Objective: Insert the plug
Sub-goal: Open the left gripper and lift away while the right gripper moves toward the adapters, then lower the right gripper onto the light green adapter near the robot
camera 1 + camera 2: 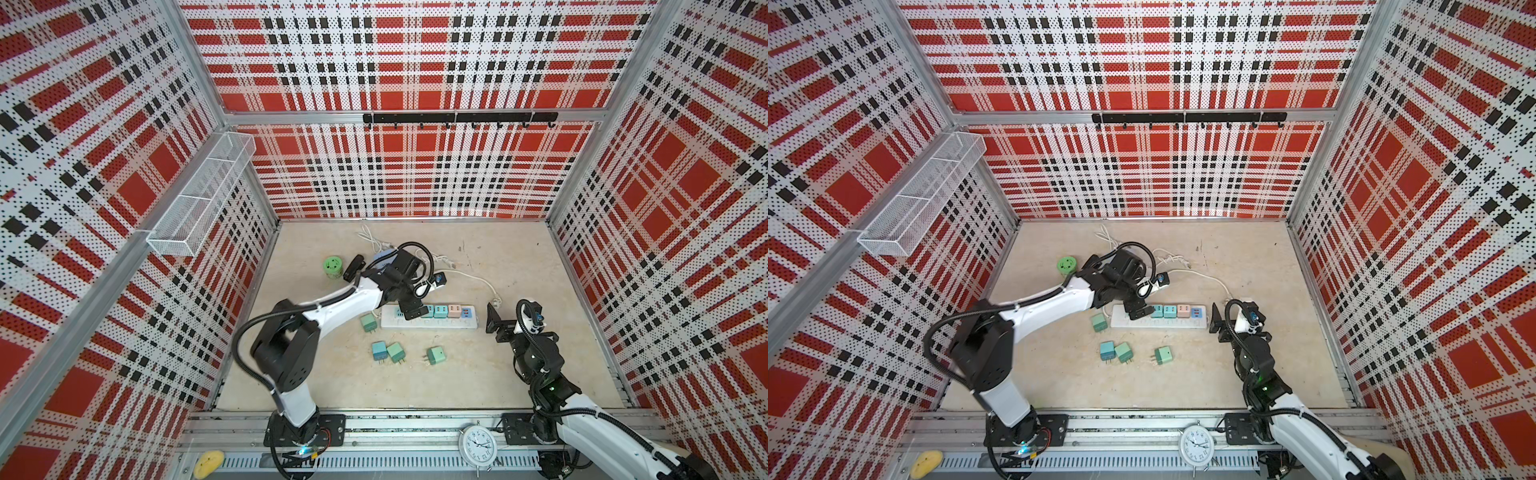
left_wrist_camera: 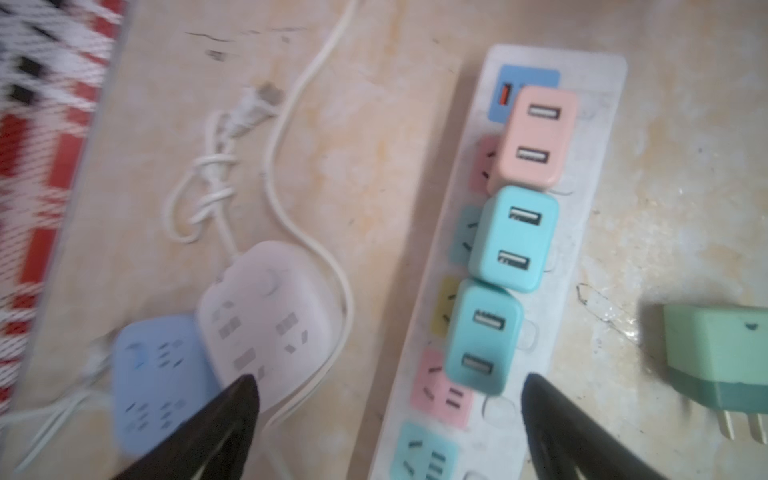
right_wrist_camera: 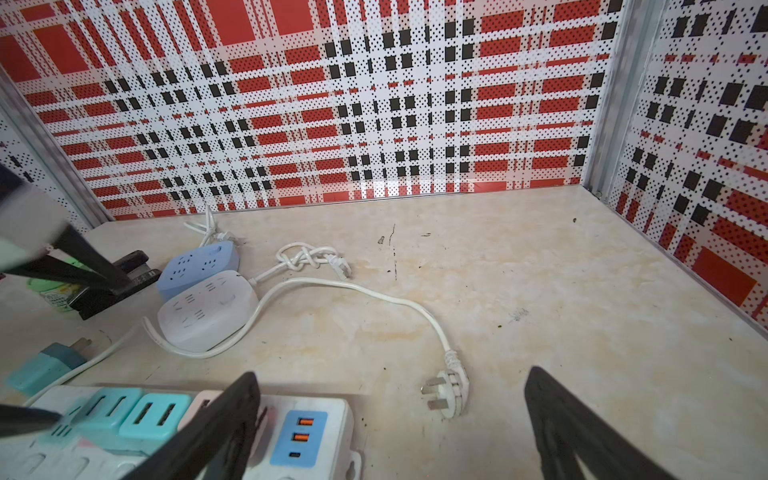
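A white power strip (image 1: 432,324) (image 2: 598,124) lies mid-table. Two teal plugs (image 1: 433,311) and a pink plug (image 1: 454,310) stand seated in its sockets. In the left wrist view the nearest teal plug (image 2: 484,336) sits upright in the strip, just ahead of my left gripper (image 2: 390,386), which is open and holds nothing. This gripper hovers over the strip's left end (image 1: 412,311). My right gripper (image 3: 390,382) (image 1: 494,320) is open and empty beside the strip's right end. Several loose plugs lie in front: green (image 1: 368,323) (image 2: 715,353), teal (image 1: 378,351), green (image 1: 396,352) and green (image 1: 435,355).
Behind the strip lie a blue socket cube (image 3: 199,259), a white one (image 3: 208,309), and a white cable ending in a three-pin plug (image 3: 446,388). A green round object (image 1: 333,266) stands back left. A clock (image 1: 478,446) and a yellow object (image 1: 209,463) rest on the front rail.
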Available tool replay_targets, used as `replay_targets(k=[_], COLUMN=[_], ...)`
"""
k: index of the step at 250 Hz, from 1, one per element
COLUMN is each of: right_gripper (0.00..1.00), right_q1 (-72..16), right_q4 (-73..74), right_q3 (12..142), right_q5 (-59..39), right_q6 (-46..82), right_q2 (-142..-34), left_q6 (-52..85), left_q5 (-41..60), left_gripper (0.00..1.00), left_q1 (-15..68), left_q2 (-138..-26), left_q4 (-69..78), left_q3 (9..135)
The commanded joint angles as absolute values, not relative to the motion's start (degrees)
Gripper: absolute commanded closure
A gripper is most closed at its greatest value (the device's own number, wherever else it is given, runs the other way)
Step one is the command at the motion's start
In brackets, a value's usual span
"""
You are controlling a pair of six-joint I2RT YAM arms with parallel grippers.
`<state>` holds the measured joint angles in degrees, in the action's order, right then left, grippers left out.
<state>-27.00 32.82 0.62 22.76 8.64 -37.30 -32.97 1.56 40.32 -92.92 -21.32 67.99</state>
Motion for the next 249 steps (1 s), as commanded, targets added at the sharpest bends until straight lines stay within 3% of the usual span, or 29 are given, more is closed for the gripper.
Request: replay_targets(k=[1, 28, 46, 69, 90, 120, 139, 198, 249], right_gripper=[0.00, 0.00, 0.00, 0.00, 0.00, 0.14, 0.17, 0.19, 0.18], right_q1=[-26.67, -26.72, -26.72, -26.68, -26.71, -28.57, -33.66, -57.09, -66.12], right_q4=[34.48, 35.65, 35.08, 23.69, 13.81, -0.22, -6.23, -12.31, -15.20], right_q3=[2.23, 2.37, 3.42, 8.03, 12.49, 18.02, 20.35, 22.47, 27.45], right_q5=[28.57, 32.33, 28.55, 26.65, 26.33, 15.85, 15.00, 33.40, 42.11], right_q6=[11.01, 14.52, 14.58, 15.49, 20.17, 30.06, 34.67, 45.64, 52.37], right_q2=[-37.79, -39.73, -40.77, -40.69, -39.56, -37.13, -37.14, -41.91, -52.82], left_q6=[-14.13, -1.23, 10.23, 17.86, 20.73, 21.29, 16.50, 27.33, 28.75], left_q5=[-12.64, -13.77, -16.06, -8.29, -7.85, -19.86, -19.96, -23.59, -18.42], left_gripper=[0.01, 0.01, 0.01, 0.01, 0.01, 0.01, 0.01, 0.01, 0.01], left_q1=[39.76, 37.57, 36.77, 34.16, 34.54, 39.37, 39.48, 35.44, 32.53], left_q2=[-79.88, -67.15, -60.08, -53.15, -48.61, -45.19, -46.05, -47.61, -45.22], left_q4=[-4.09, -1.34, -0.01, 3.71, 8.65, 10.77, 12.89, 14.09, 13.84], left_q3=[60.47, 52.07, 45.65, 37.67, 30.87, 25.65, 24.46, 22.32, 20.93])
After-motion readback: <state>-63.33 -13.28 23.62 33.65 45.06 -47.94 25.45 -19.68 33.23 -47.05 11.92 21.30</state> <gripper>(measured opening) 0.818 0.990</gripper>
